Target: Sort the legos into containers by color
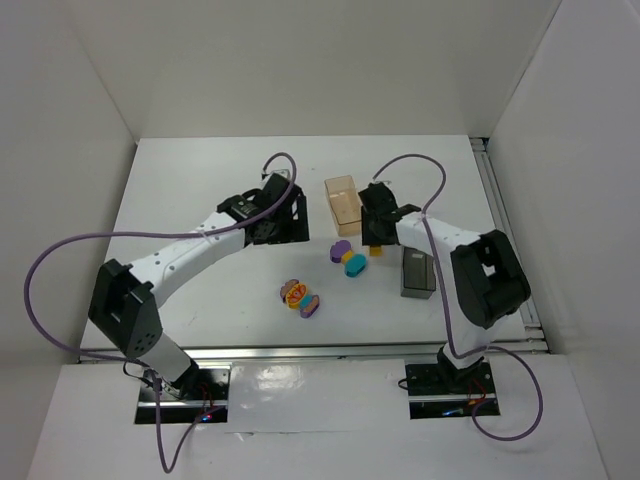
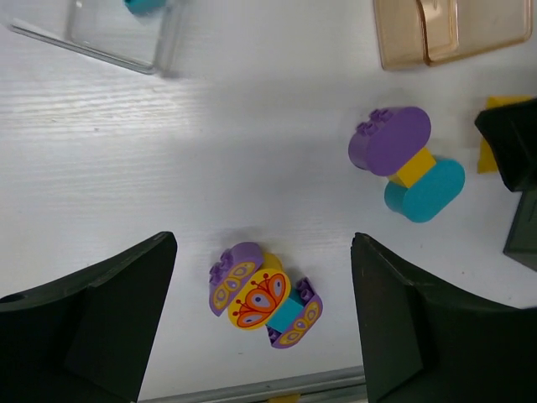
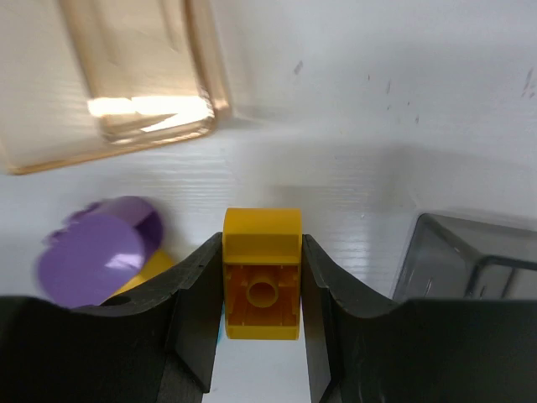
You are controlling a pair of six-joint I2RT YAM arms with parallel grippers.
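Observation:
My right gripper (image 1: 377, 243) is shut on a yellow-orange brick (image 3: 262, 277), held between the tan box (image 3: 134, 75) and the dark grey box (image 3: 470, 260). A purple brick (image 2: 390, 138) joined to a yellow piece and a teal brick (image 2: 424, 189) lies just left of it. A butterfly-printed cluster of purple, yellow and teal bricks (image 2: 264, 295) lies nearer the front edge. My left gripper (image 2: 264, 323) is open and empty, high above that cluster. The clear tray (image 2: 117, 38) holds a teal brick (image 2: 147, 4).
In the top view the tan box (image 1: 343, 205) stands mid-table and the dark grey box (image 1: 417, 272) at the right. White walls enclose the table. A metal rail runs along the front edge (image 2: 252, 390).

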